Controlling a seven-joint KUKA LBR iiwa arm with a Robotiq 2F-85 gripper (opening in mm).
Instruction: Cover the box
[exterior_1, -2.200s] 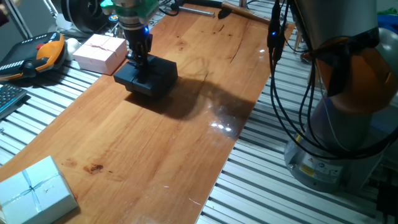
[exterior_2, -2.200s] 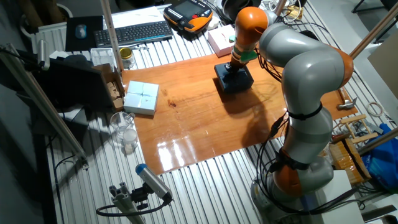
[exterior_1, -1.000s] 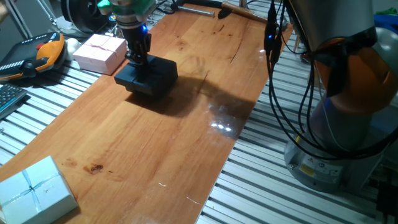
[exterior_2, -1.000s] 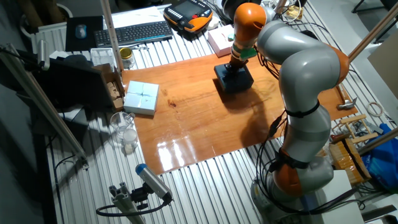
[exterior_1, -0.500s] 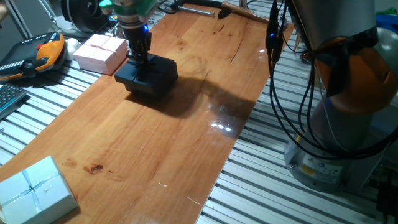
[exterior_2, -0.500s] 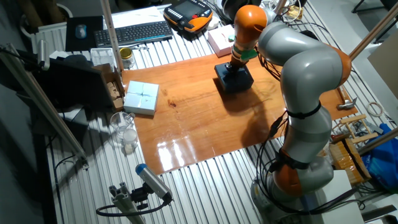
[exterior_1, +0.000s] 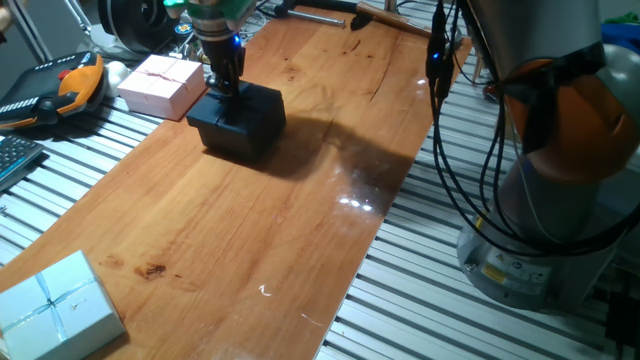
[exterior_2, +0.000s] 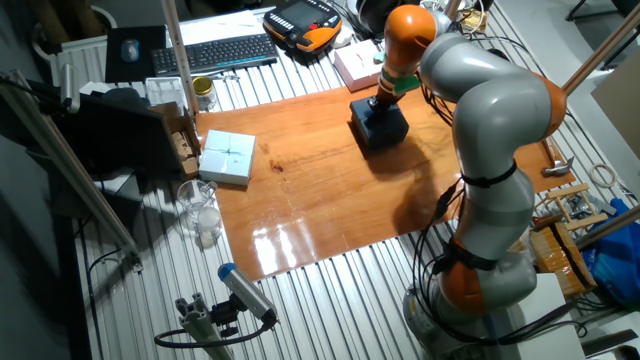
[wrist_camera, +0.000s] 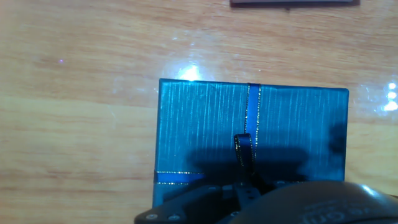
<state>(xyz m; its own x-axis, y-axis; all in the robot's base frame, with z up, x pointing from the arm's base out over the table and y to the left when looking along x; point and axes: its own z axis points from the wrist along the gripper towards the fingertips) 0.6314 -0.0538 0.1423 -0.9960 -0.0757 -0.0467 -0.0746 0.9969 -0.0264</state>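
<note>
- I'm at the seating step: the lid (wrist_camera: 252, 134) sits on the box (exterior_1: 238, 118), edges lined up as far as I can judge, so the box looks covered.
- The box stands on the wooden table (exterior_1: 300, 220), just beside the pink box (exterior_1: 160, 83) and well apart from the pale blue box (exterior_1: 55, 305).
- My gripper (exterior_1: 226, 88) is right down on the lid's top, at the small ribbon loop (wrist_camera: 242, 148).
- From the hand view I can't tell whether the fingers are pinching that loop or are spread; the housing hides them.
- Next, I reckon: let go of the loop if it's held, then lift straight up so the lid doesn't drag off.
- Contents: the lid hides the inside, so I can't say what the box holds; the pink and blue boxes are shut too.
</note>
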